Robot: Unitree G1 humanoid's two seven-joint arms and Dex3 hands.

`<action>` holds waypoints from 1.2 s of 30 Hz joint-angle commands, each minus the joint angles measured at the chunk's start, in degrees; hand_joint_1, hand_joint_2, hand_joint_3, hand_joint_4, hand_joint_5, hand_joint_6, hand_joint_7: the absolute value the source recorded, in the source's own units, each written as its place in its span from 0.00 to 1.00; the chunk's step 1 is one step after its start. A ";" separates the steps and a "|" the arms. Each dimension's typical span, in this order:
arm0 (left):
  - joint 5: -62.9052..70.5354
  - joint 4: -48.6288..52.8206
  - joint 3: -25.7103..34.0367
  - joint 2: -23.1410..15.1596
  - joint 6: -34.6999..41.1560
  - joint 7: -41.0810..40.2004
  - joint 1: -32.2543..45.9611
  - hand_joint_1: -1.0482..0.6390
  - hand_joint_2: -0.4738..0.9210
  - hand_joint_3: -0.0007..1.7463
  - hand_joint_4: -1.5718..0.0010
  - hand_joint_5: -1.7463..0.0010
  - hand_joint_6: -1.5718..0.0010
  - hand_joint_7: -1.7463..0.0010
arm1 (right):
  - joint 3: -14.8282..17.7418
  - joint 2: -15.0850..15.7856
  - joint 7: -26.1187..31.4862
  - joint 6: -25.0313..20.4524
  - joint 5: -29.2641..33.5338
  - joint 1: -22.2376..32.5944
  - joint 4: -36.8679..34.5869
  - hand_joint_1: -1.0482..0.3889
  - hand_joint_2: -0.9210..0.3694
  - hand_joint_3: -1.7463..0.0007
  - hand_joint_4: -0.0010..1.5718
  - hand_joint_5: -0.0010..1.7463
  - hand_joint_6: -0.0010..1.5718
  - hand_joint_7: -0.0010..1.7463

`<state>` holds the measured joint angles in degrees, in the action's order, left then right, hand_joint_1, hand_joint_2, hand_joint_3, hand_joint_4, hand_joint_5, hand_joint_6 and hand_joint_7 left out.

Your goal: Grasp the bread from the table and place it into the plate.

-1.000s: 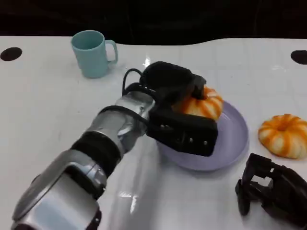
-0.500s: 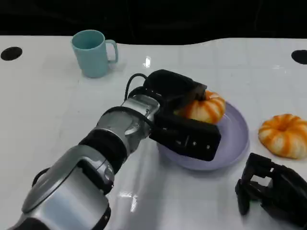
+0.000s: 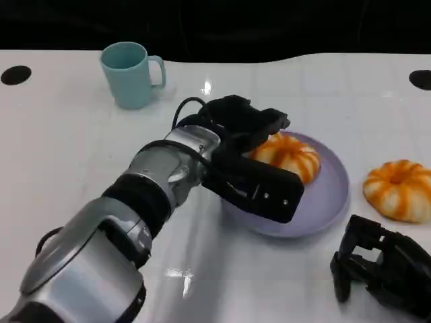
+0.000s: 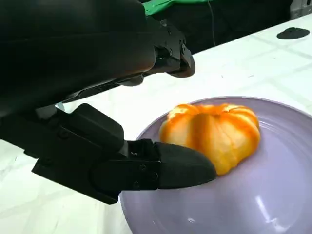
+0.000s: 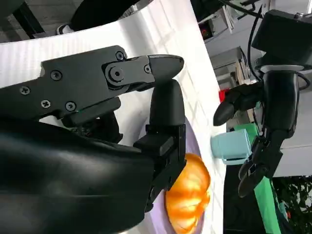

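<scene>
Bread, an orange pumpkin-shaped bun (image 3: 289,155), now sits released on the round lavender plate (image 3: 330,202) between the left hand's (image 3: 252,158) parted fingers (image 4: 180,165), having dropped from their grip, so placement looks done; the right hand (image 3: 384,269) rests curled on the white surface (image 3: 67,148).

Open table between mug (image 3: 130,74) and plate (image 3: 323,202); second bread (image 3: 399,190) just right.
</scene>
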<state>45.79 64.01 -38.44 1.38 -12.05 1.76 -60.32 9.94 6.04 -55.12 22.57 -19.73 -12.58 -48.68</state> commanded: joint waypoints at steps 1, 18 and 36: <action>-0.16 -1.98 -0.11 -2.07 -0.76 1.25 -0.49 0.00 1.00 0.37 0.99 0.85 0.96 0.85 | -0.23 0.80 0.50 0.03 0.76 0.83 -0.13 0.32 0.00 0.88 0.46 1.00 0.41 0.92; -23.88 -19.40 17.62 -9.36 -18.84 2.70 20.16 0.19 1.00 0.19 0.64 0.62 0.63 0.76 | 0.02 1.17 0.29 0.09 0.51 0.30 -0.96 0.30 0.00 0.88 0.46 1.00 0.40 0.93; -64.00 -38.01 32.35 -2.96 -14.07 28.68 47.10 0.18 1.00 0.22 0.61 0.00 0.70 0.00 | -0.94 1.29 1.93 -2.50 0.87 2.01 2.58 0.30 0.00 0.89 0.46 1.00 0.41 0.92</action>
<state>-14.93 30.66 -7.35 -1.60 -30.58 28.80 -17.07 9.24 6.45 -54.00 21.19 -19.61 -11.80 -47.06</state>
